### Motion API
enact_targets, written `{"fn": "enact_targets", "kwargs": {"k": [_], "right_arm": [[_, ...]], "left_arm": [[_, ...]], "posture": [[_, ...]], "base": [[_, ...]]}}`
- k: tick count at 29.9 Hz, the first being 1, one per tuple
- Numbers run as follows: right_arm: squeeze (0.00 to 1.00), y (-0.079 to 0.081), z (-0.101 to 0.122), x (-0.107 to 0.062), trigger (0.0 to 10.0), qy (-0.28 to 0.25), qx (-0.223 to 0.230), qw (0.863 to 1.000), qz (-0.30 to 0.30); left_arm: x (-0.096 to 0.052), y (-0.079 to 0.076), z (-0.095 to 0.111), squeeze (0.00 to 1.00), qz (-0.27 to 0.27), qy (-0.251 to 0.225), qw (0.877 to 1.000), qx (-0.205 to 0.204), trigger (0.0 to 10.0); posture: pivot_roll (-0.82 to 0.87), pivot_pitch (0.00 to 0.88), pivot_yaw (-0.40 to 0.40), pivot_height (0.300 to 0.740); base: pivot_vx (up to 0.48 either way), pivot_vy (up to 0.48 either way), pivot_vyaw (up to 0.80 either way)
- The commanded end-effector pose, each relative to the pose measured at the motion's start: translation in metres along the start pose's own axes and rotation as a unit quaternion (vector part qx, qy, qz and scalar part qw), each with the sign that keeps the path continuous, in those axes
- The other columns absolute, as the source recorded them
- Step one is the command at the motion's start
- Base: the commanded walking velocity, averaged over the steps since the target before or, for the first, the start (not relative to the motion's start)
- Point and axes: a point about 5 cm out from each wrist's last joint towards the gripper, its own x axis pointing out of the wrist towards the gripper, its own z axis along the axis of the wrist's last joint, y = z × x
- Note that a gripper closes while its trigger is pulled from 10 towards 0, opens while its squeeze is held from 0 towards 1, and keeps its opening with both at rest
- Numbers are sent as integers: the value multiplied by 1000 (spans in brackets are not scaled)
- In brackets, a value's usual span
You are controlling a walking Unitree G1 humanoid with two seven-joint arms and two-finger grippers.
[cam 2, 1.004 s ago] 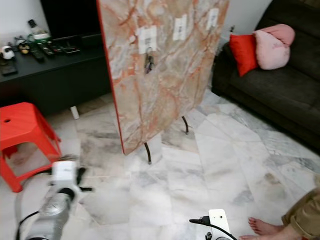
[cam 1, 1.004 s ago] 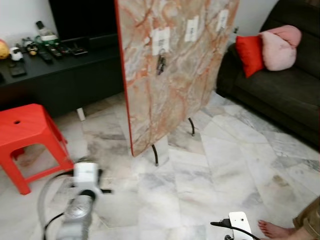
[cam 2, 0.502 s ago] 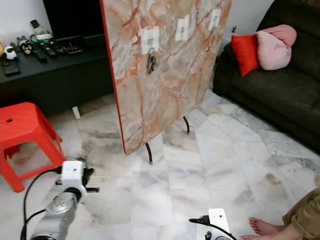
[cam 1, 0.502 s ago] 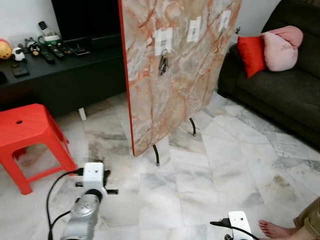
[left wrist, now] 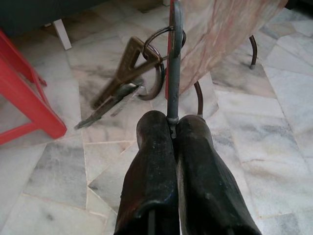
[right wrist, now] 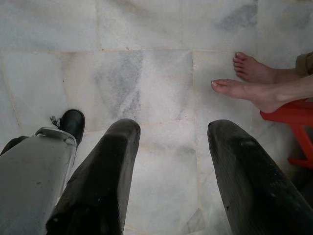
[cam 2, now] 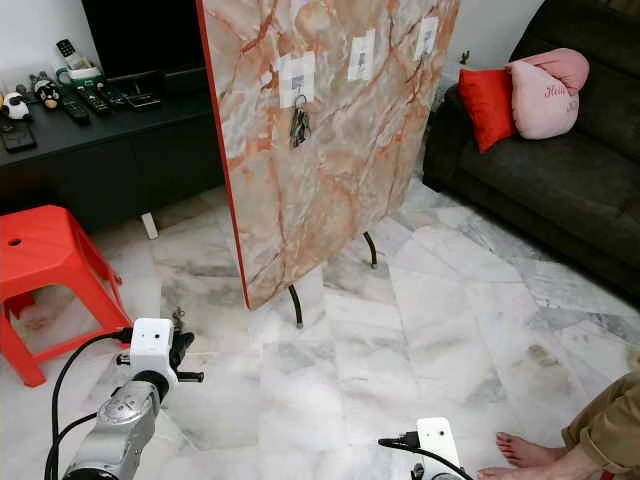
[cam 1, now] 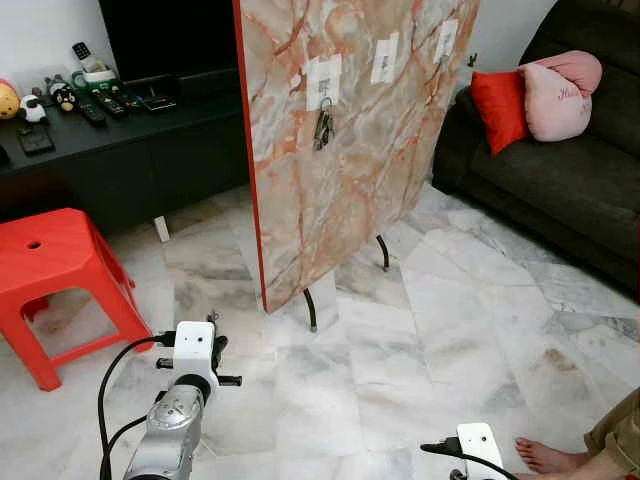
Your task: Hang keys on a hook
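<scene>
My left pincer is clenched on the keys, pinching one key by its blade so the bunch dangles in front of my fingers, low over the marble floor. The marble board stands well ahead, one hook already carrying a bunch, two more pads beside it free. I'd raise the ring upright, face it square to a free hook, then thread slowly. My right pincer hangs released, idle.
</scene>
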Motion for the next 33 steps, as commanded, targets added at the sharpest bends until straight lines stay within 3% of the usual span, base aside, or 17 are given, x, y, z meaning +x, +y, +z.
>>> {"fn": "enact_targets", "kwargs": {"k": [1,29,33], "right_arm": [[0,-3,4,0,10000,-7,5,1000,-5],[0,-1,6,0,10000,-13,4,1000,1],[0,0,6,0,10000,-14,-15,1000,5]], "left_arm": [[1,-5,9,0,-6,-23,1000,1,10000],[0,-3,10,0,7,-27,1000,5,10000],[0,-3,10,0,8,-27,1000,6,10000]], "posture": [[68,22,-152,740],[69,24,-153,740],[68,24,-152,740]], "base": [[0,0,0],[0,0,0],[0,-250,0]]}}
